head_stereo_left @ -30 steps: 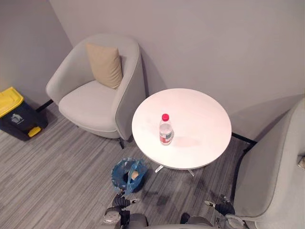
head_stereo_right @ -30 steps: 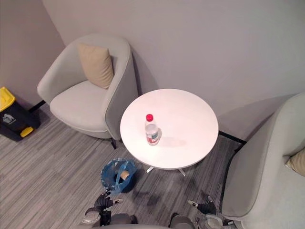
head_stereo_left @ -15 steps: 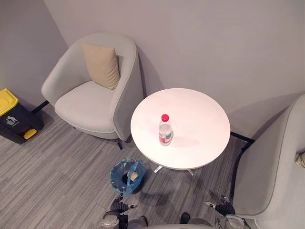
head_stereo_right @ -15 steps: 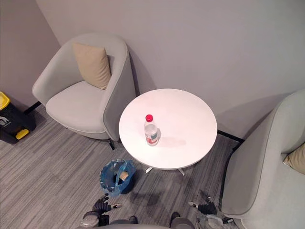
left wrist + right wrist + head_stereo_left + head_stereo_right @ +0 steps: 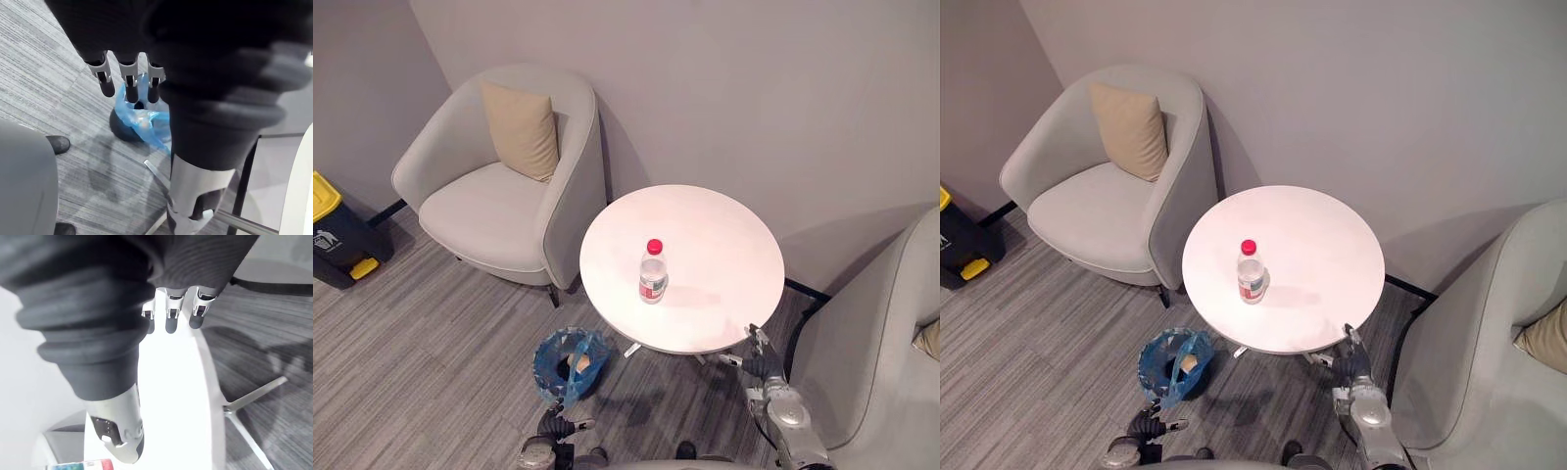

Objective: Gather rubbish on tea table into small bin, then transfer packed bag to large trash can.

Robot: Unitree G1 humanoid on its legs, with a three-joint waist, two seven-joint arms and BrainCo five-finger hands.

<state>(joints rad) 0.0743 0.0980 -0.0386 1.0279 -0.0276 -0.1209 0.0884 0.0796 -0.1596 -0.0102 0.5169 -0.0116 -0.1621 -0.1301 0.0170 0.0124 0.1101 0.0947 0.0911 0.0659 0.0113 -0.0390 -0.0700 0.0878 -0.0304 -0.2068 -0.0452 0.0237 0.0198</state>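
Observation:
A clear plastic bottle (image 5: 652,272) with a red cap stands upright near the middle of the round white tea table (image 5: 724,245). On the floor by the table's front left sits the small bin (image 5: 570,360), lined with a blue bag (image 5: 139,120) and holding some rubbish. The large dark trash can (image 5: 333,240) with a yellow lid is at the far left. My right hand (image 5: 756,360) is raised at the table's front right edge, open, its fingers (image 5: 171,313) straight over the rim. Low down, my left hand (image 5: 553,428) hangs open just short of the small bin.
A light grey armchair (image 5: 499,186) with a beige cushion (image 5: 521,127) stands left of the table, close to the small bin. A second grey armchair (image 5: 871,343) stands close on the right, beside my right arm. The floor is grey striped carpet.
My right hand has risen from the bottom edge up to the table's front right rim. The left hand stays low. The camera has shifted slightly.

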